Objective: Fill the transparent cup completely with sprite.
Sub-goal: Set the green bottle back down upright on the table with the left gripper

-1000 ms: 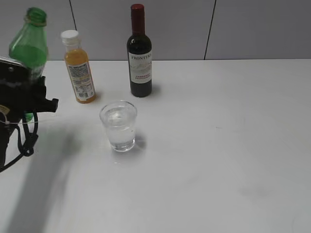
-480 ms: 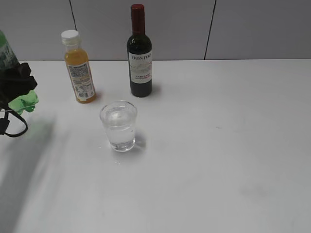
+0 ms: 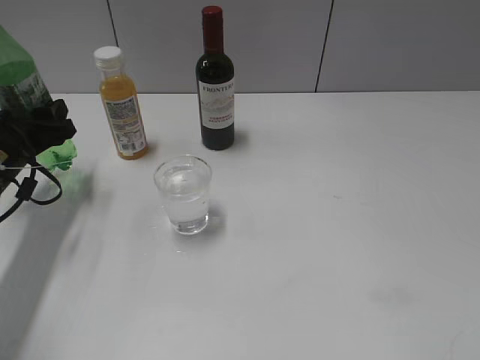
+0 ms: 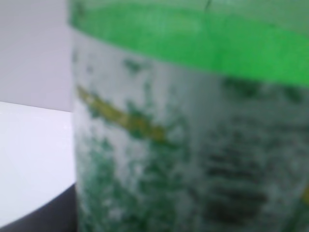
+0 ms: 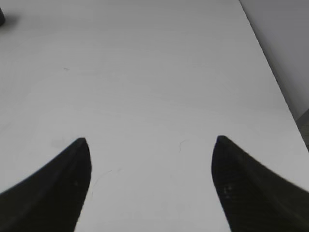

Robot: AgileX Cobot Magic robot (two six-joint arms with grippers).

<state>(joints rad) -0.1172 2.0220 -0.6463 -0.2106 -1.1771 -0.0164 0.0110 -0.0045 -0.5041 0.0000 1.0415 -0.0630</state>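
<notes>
The cup (image 3: 183, 193), nearly full, stands in front of the wine bottle (image 3: 216, 81). Far to its left, the left gripper (image 3: 34, 131) clamps the sprite bottle (image 3: 22, 90); setting it down upright and gently seems wise. The right gripper (image 5: 150, 186) gapes empty.

The left gripper (image 3: 34, 127) is matte black with looping black cables.
</notes>
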